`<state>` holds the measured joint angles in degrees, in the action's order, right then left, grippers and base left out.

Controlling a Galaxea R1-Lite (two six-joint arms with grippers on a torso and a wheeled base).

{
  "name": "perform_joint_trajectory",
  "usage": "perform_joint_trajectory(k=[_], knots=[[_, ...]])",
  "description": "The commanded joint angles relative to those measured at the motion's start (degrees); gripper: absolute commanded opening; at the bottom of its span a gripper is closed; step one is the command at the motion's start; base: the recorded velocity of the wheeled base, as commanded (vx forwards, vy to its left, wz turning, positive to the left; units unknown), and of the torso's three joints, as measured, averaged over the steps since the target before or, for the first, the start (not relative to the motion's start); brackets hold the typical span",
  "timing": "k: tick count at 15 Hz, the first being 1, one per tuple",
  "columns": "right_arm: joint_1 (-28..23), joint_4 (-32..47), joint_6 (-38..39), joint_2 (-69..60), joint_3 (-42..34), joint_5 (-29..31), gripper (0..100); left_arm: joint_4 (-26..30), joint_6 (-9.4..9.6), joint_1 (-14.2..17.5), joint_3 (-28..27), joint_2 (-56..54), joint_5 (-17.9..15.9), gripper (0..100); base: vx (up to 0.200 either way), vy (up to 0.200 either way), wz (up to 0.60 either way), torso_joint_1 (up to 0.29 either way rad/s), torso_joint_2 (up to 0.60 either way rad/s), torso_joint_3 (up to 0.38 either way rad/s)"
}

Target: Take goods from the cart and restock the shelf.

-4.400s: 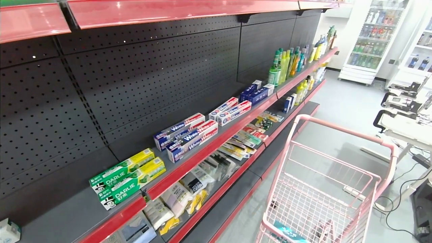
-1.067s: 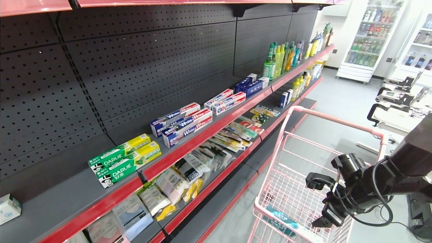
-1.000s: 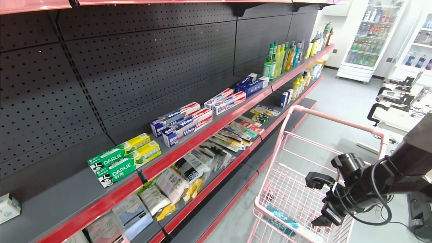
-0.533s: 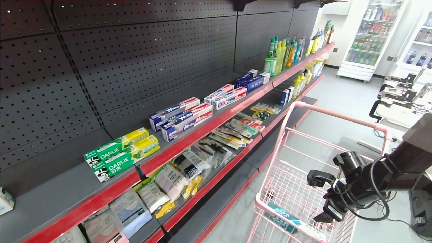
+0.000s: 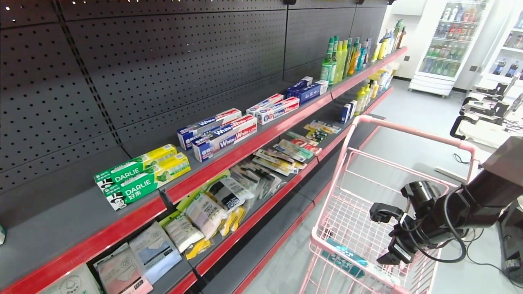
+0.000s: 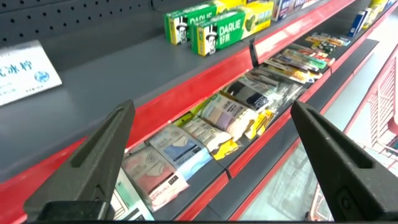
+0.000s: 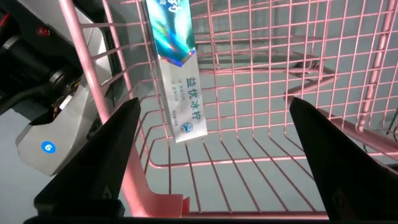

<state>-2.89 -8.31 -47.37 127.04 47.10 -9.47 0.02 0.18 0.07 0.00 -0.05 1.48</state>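
The right gripper (image 5: 382,236) hangs over the pink cart (image 5: 408,136), just inside its right rim, its fingers wide apart with nothing between them. In the right wrist view the same gripper (image 7: 211,158) looks down into the wire basket, where a long teal and white box (image 7: 177,74) lies against the mesh, apart from both fingers. From the head view this box (image 5: 343,258) rests in the bottom of the cart at the end nearest the robot. The cart stands just beside the shelf (image 5: 245,150), which has red front edges and a black pegboard back. On the upper tier lie two green boxes (image 5: 141,175) side by side, then two blue and white boxes (image 5: 220,132), with more boxes and a row of upright bottles (image 5: 343,57) farther along. The tier below holds flat packets (image 5: 204,212). The left gripper (image 6: 208,155) faces the shelf with its fingers spread wide and empty; a white box (image 6: 25,71) lies on the upper tier near it.
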Motion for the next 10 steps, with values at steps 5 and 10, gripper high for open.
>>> perform_joint_trajectory(k=[5,10], knots=[[-0.10,-0.04,0.00,0.93,1.32,-0.02,100,-0.02,-0.01,0.01,0.00,0.05,0.02,100,0.000,0.000,0.00,-0.162,0.36,0.196],[0.08,-0.04,0.00,1.81,1.24,-0.11,100,-0.02,-0.01,0.01,0.00,0.05,0.02,100,0.000,0.000,0.00,-0.020,0.05,0.030]])
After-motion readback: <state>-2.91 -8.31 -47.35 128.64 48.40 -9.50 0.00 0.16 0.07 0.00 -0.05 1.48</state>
